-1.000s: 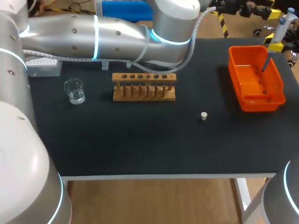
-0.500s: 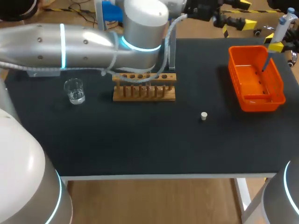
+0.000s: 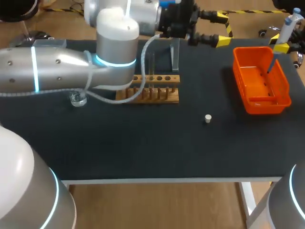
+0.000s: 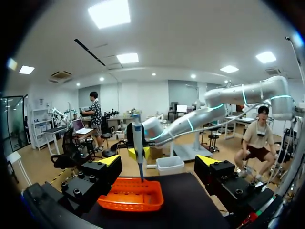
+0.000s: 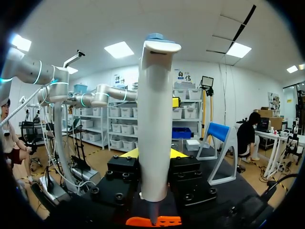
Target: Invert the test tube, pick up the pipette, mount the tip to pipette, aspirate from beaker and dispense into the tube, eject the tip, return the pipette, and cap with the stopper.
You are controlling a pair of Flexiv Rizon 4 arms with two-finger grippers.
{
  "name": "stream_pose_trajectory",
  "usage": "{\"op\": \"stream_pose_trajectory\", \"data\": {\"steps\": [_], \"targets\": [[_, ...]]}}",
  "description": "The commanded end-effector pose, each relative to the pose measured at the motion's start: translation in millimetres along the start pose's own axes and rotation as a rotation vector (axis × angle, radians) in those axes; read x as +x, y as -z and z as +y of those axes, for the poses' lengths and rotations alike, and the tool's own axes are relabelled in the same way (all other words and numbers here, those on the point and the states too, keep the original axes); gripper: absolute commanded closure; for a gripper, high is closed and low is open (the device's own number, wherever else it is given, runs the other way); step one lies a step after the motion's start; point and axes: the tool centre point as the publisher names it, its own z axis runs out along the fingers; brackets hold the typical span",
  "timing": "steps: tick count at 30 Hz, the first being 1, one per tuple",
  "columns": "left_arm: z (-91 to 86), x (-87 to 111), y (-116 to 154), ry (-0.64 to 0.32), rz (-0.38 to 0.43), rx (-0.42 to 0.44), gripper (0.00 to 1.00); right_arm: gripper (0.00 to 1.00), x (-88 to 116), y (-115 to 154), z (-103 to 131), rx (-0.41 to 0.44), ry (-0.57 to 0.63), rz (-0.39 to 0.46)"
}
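Observation:
My right gripper [image 3: 281, 47] is at the far right, shut on the blue-and-white pipette [image 3: 287, 26], whose tip hangs over the orange basket [image 3: 285, 90]. In the right wrist view the pipette [image 5: 155, 119] stands upright between the fingers [image 5: 127, 153]. My left gripper [image 3: 209, 37] hovers open and empty over the back middle of the table. In its own view the left gripper [image 4: 159, 164] faces the pipette [image 4: 138, 145] and the basket [image 4: 131, 201]. The wooden rack [image 3: 147, 89] holds what looks like a thin clear tube [image 3: 152, 64]. The white stopper [image 3: 208, 118] lies right of the rack.
The glass beaker [image 3: 76, 99] stands left of the rack, mostly hidden under my left arm. A grey-white stand [image 3: 175, 53] rises behind the rack. My left arm spans the back left of the table above the rack.
My left arm has swung leftward, bringing its gripper from the far back right to the back middle, and its fingers have opened wider. The right arm and pipette have not moved.

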Motion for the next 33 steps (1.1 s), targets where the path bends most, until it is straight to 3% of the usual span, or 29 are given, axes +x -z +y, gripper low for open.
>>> {"op": "stream_pose_trajectory", "data": {"steps": [1, 13, 16, 33], "targets": [[8.9, 22.3, 26.5, 0.002, -0.040, 0.026, 0.00, 1.00, -0.3, 0.5, 0.8, 0.003, 0.000, 0.001], [46.8, 55.1, 71.1, 0.026, -0.110, 0.071, 0.00, 1.00, -0.3, 0.5, 0.8, 0.003, 0.000, 0.001], [56.9, 53.6, 81.3, 0.069, -0.106, 0.073, 0.00, 1.00, -0.3, 0.5, 0.8, 0.003, 0.000, 0.001], [77.1, 61.2, 118.1, 0.086, -0.137, 0.058, 0.00, 1.00, -0.3, 0.5, 0.8, 0.003, 0.000, 0.001]]}}
